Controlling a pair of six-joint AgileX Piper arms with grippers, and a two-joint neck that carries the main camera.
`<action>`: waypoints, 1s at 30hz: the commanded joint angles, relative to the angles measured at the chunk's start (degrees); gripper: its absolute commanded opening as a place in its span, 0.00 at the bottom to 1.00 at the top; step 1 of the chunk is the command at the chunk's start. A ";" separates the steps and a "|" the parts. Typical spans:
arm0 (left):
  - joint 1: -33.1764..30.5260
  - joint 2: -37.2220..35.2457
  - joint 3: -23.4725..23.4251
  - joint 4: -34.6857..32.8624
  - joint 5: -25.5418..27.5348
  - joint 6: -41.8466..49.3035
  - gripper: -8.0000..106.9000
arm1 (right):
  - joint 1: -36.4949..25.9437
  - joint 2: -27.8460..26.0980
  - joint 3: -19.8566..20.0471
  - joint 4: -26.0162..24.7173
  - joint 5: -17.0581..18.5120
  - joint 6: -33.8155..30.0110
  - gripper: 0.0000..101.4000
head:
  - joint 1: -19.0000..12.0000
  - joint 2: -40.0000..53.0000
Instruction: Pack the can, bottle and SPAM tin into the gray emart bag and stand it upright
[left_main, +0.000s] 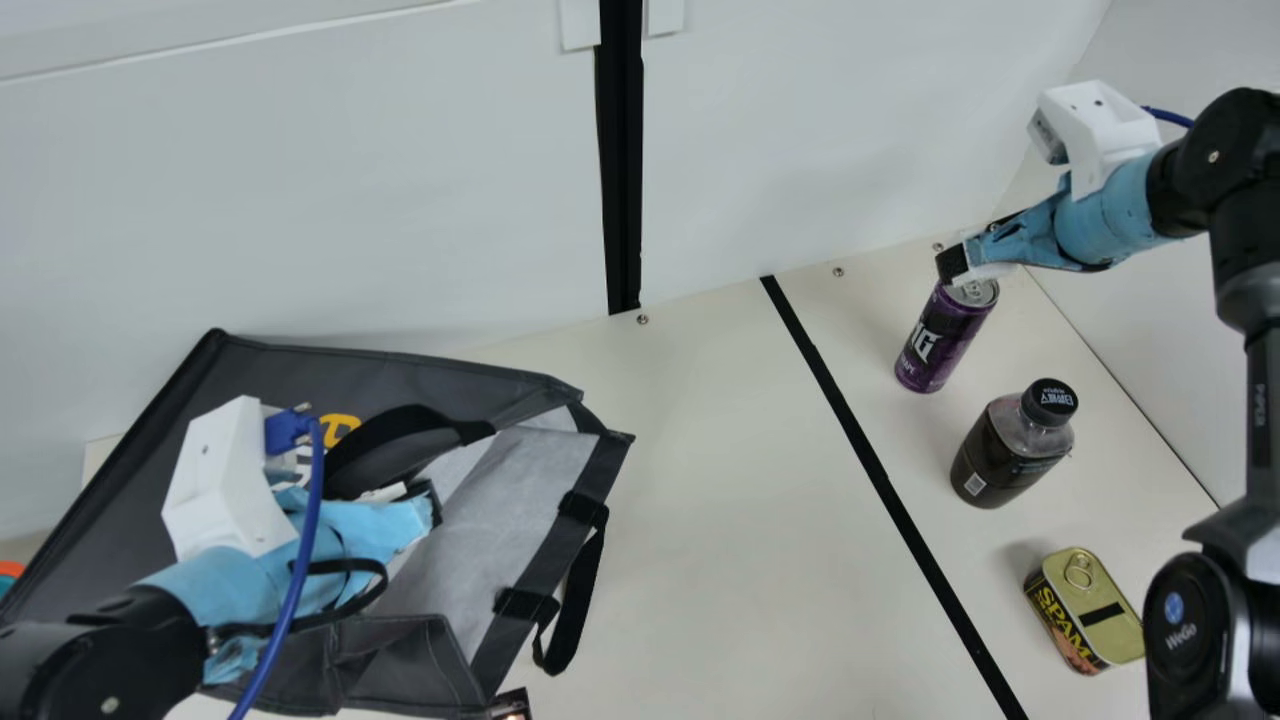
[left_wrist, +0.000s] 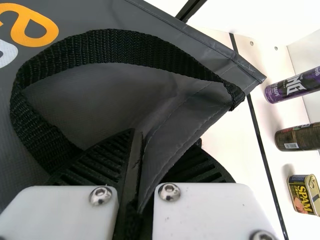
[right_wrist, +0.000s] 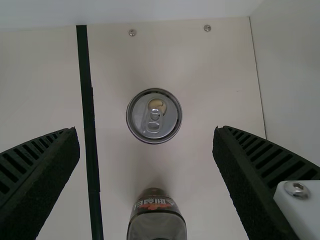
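1. Main view: the gray emart bag (left_main: 270, 375) lies on its side at the left, mouth facing the middle of the table (left_main: 720, 500). The left gripper (left_main: 432, 505) is at its mouth. The purple can (left_main: 940, 338), dark bottle (left_main: 1010, 450) and SPAM tin (left_main: 1085, 610) stand outside at the right, so none of the three is packed. The right gripper (left_main: 955, 264) is by the can's top.
2. Left wrist view: the left gripper is closed on the bag's fabric edge, beside a black strap handle, probably to keep the mouth open.
3. Right wrist view: the right gripper's fingers are spread wide, holding nothing, with the can between them in view. Judging by this, loading is about to start; packing all three and standing the bag up remain.
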 joint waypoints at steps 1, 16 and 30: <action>0.00 0.00 0.00 0.00 0.00 0.00 0.00 | 0.19 1.07 -0.56 -0.15 0.10 0.20 0.94 | -1.30 -0.14; 0.00 0.00 0.00 0.00 0.00 0.00 0.00 | 1.54 7.56 -3.77 -1.80 0.10 0.93 0.94 | -1.30 -0.14; 0.00 0.00 0.00 0.00 0.00 0.00 0.00 | 1.66 11.74 -4.66 -2.59 0.10 1.06 0.94 | -1.30 -0.14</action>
